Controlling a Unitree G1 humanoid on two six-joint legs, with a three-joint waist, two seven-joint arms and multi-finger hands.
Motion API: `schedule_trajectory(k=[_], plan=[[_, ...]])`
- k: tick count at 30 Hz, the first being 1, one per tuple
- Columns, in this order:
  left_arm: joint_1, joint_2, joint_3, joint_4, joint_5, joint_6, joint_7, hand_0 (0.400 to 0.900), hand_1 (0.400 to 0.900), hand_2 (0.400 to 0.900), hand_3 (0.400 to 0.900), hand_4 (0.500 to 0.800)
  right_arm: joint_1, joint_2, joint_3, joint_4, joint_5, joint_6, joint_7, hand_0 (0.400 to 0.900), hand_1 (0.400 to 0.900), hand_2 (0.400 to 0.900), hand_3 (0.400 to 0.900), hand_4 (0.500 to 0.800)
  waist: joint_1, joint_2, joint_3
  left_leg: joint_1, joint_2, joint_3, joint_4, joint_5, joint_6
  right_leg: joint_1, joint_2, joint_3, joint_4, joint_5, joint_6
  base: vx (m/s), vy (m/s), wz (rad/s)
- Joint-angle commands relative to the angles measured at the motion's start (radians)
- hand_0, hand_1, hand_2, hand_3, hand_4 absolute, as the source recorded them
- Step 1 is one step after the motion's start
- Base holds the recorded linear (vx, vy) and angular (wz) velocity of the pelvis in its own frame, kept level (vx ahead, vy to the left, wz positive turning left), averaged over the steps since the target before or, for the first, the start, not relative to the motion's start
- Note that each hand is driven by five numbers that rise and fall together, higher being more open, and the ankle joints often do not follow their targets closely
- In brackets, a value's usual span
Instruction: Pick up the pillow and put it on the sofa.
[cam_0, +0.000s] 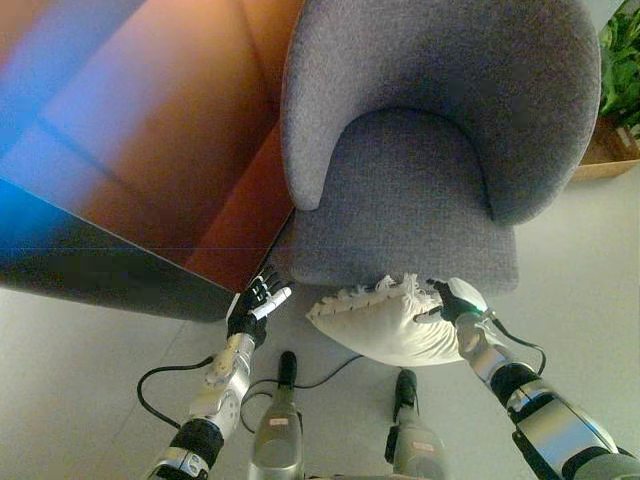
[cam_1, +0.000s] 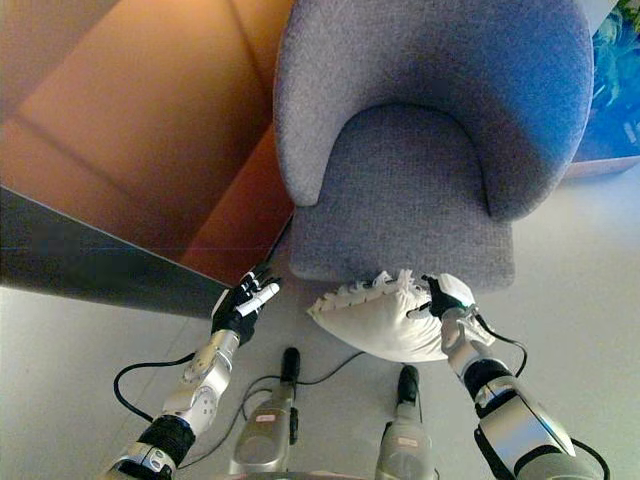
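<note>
A white pillow (cam_0: 385, 325) with a frilled edge hangs just in front of the seat edge of a grey armchair-style sofa (cam_0: 420, 190). My right hand (cam_0: 455, 302) is open at the pillow's right end, fingers not yet closed on the cloth. To the pillow's left, my left hand (cam_0: 255, 308) is held up with fingers straight, open, apart from the pillow and holding nothing. In the right eye view the pillow (cam_1: 375, 318) shows the same way, below the seat front, with the right hand (cam_1: 445, 297) on it and the left hand (cam_1: 243, 300) free.
A brown wooden cabinet or table (cam_0: 130, 150) with a dark edge stands at the left, close beside the sofa. A green plant in a wooden box (cam_0: 618, 100) sits at the far right. Pale grey floor lies below.
</note>
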Motion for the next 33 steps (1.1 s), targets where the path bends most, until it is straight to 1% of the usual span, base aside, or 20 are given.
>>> schedule_trajectory(k=[1, 6, 11, 16, 19, 24, 27, 33], plan=[[-0.121, 0.039, -0.059, -0.015, -0.019, -0.121, 0.013, 0.9, 0.9, 0.9, 0.9, 0.8, -0.148, -0.056, 0.051, 0.018, -0.019, -0.014, -0.051, 0.9, 0.9, 0.9, 0.9, 0.8, 0.026, -0.049, 0.011, -0.026, -0.011, -0.033, 0.056, -0.111, 0.023, -0.079, -0.106, 0.049, 0.074, -0.007, 0.052, -0.06, -0.001, 0.03], [-0.148, 0.04, -0.064, -0.023, -0.025, -0.137, 0.028, 0.9, 0.9, 0.9, 0.9, 0.8, -0.186, -0.067, 0.059, 0.033, -0.029, -0.009, -0.049, 0.9, 0.9, 0.9, 0.9, 0.8, 0.027, -0.041, 0.04, -0.051, -0.016, -0.039, 0.06, -0.105, 0.024, -0.108, -0.11, 0.05, 0.085, -0.002, 0.053, -0.06, 0.007, 0.01], [-0.18, 0.04, -0.069, -0.038, -0.044, -0.167, 0.044, 0.9, 0.9, 0.9, 0.9, 0.8, -0.255, -0.078, 0.07, 0.062, -0.035, -0.011, -0.05, 0.9, 0.9, 0.9, 0.9, 0.8, 0.028, -0.032, 0.082, -0.093, -0.022, -0.047, 0.067, -0.097, 0.026, -0.157, -0.107, 0.054, 0.095, 0.01, 0.05, -0.08, 0.007, -0.01], [-0.21, 0.04, -0.078, -0.045, -0.048, -0.18, 0.057, 0.9, 0.9, 0.9, 0.9, 0.8, -0.308, -0.083, 0.079, 0.08, -0.033, -0.018, -0.045, 0.9, 0.9, 0.9, 0.9, 0.8, 0.031, -0.032, 0.112, -0.126, -0.028, -0.048, 0.074, -0.091, 0.027, -0.189, -0.106, 0.052, 0.1, 0.019, 0.049, -0.06, -0.01, 0.0], [-0.226, 0.041, -0.081, -0.055, -0.046, -0.18, 0.066, 0.9, 0.9, 0.9, 0.9, 0.8, -0.335, -0.086, 0.089, 0.078, -0.026, -0.012, -0.037, 0.9, 0.9, 0.9, 0.9, 0.8, 0.032, -0.036, 0.127, -0.14, -0.03, -0.047, 0.076, -0.089, 0.028, -0.205, -0.103, 0.05, 0.103, 0.023, 0.05, -0.06, -0.024, 0.0], [-0.246, 0.035, -0.092, -0.061, -0.036, -0.183, 0.086, 0.9, 0.9, 0.9, 0.9, 0.8, -0.362, -0.082, 0.107, 0.079, -0.032, 0.002, -0.014, 0.9, 0.9, 0.9, 0.9, 0.8, 0.032, -0.04, 0.131, -0.167, -0.033, -0.047, 0.083, -0.087, 0.03, -0.233, -0.1, 0.049, 0.108, 0.029, 0.05, -0.01, -0.005, 0.0], [-0.253, 0.032, -0.095, -0.06, -0.033, -0.188, 0.089, 0.9, 0.9, 0.9, 0.9, 0.8, -0.377, -0.083, 0.115, 0.093, -0.033, 0.009, 0.002, 0.9, 0.9, 0.9, 0.9, 0.8, 0.034, -0.039, 0.131, -0.18, -0.036, -0.048, 0.086, -0.086, 0.03, -0.247, -0.101, 0.046, 0.109, 0.032, 0.051, 0.0, 0.0, 0.0], [-0.26, 0.033, -0.097, -0.057, -0.041, -0.198, 0.084, 0.9, 0.9, 0.9, 0.9, 0.8, -0.39, -0.089, 0.13, 0.106, -0.035, 0.03, 0.062, 0.9, 0.9, 0.9, 0.9, 0.8, 0.033, -0.035, 0.131, -0.192, -0.044, -0.049, 0.089, -0.084, 0.032, -0.263, -0.1, 0.046, 0.114, 0.035, 0.048, 0.0, 0.0, 0.0]])
